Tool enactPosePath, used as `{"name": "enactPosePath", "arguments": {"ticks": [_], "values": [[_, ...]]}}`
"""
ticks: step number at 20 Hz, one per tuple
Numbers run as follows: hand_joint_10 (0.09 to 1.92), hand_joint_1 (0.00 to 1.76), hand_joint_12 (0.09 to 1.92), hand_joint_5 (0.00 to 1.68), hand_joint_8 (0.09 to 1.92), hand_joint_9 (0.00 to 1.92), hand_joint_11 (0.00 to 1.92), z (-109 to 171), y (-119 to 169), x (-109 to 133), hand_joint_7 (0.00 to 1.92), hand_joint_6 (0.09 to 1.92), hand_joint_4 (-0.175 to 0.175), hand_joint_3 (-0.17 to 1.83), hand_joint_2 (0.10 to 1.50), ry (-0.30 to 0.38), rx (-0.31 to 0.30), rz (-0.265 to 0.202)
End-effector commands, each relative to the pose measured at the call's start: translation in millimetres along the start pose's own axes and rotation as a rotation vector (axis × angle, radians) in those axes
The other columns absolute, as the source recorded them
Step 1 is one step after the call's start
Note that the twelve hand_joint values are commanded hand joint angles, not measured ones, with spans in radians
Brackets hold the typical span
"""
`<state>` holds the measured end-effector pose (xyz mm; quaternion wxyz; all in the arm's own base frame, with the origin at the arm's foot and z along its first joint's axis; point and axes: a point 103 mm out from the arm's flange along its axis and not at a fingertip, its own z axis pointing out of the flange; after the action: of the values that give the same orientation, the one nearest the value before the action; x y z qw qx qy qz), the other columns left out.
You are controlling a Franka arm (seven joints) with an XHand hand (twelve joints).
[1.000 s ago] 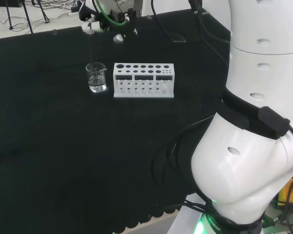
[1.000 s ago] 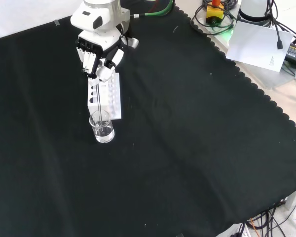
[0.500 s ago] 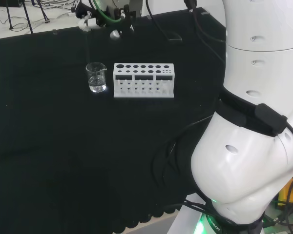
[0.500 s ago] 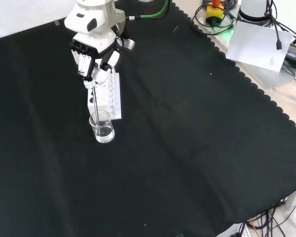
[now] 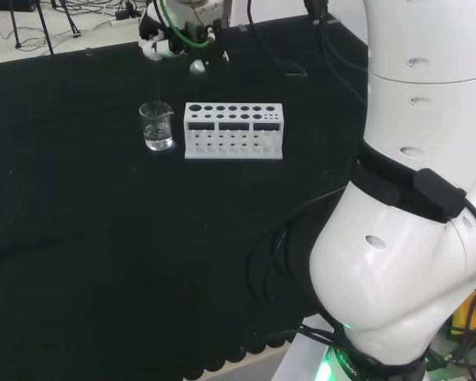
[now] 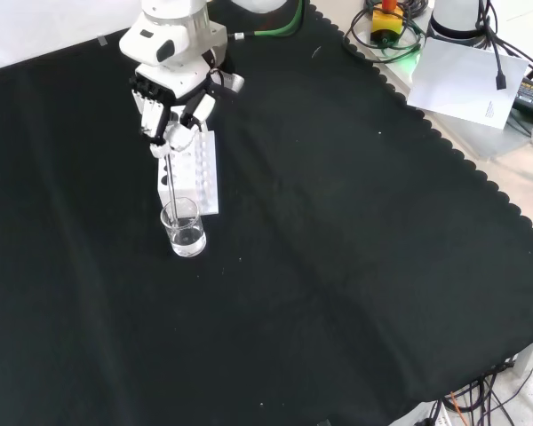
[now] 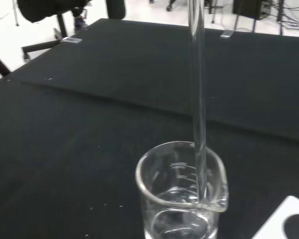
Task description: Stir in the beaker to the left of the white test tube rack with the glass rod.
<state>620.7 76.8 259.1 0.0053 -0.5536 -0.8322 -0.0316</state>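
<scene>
A small clear glass beaker with a little clear liquid stands on the black cloth, left of the white test tube rack in the head view. The hand hangs above the beaker, its fingers curled round the top of a thin glass rod. The rod hangs upright and its lower end is inside the beaker, close to the wall by the spout in the wrist view.
The black cloth spreads wide to the right of the beaker in the front view. The arm's white links stand at the right of the head view. Cables and a white sheet lie past the cloth's scalloped edge.
The hand with the rod first rose and went left in the head view, then came back right, the rod staying in the beaker. Beaker and rack have stayed put.
</scene>
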Motion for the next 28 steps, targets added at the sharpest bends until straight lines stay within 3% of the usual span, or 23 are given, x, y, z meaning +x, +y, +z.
{"name": "enactPosePath", "arguments": {"ticks": [1,5,11,18,24,28], "values": [[1.02,1.29,0.8,1.03,1.24,1.61,1.64,-11,-13,-5,1.05,0.66,-0.175,-0.17,1.18,-0.016,-0.003,0.018],[1.02,1.29,0.8,1.04,1.24,1.61,1.64,-10,-17,15,1.05,0.66,-0.175,-0.17,1.18,-0.016,0.009,-0.011],[1.02,1.29,0.8,1.04,1.24,1.61,1.64,-4,3,40,1.05,0.66,-0.175,-0.17,1.18,0.009,0.013,-0.049],[1.02,1.29,0.8,1.04,1.24,1.61,1.64,-2,13,22,1.05,0.66,-0.175,-0.17,1.18,0.002,0.006,-0.029],[1.02,1.29,0.8,1.04,1.24,1.61,1.64,-9,-3,4,1.05,0.66,-0.175,-0.17,1.18,-0.014,0.007,0.006],[1.02,1.29,0.81,1.04,1.24,1.61,1.64,-10,-15,10,1.05,0.66,-0.175,-0.17,1.18,-0.007,0.013,0.011]]}}
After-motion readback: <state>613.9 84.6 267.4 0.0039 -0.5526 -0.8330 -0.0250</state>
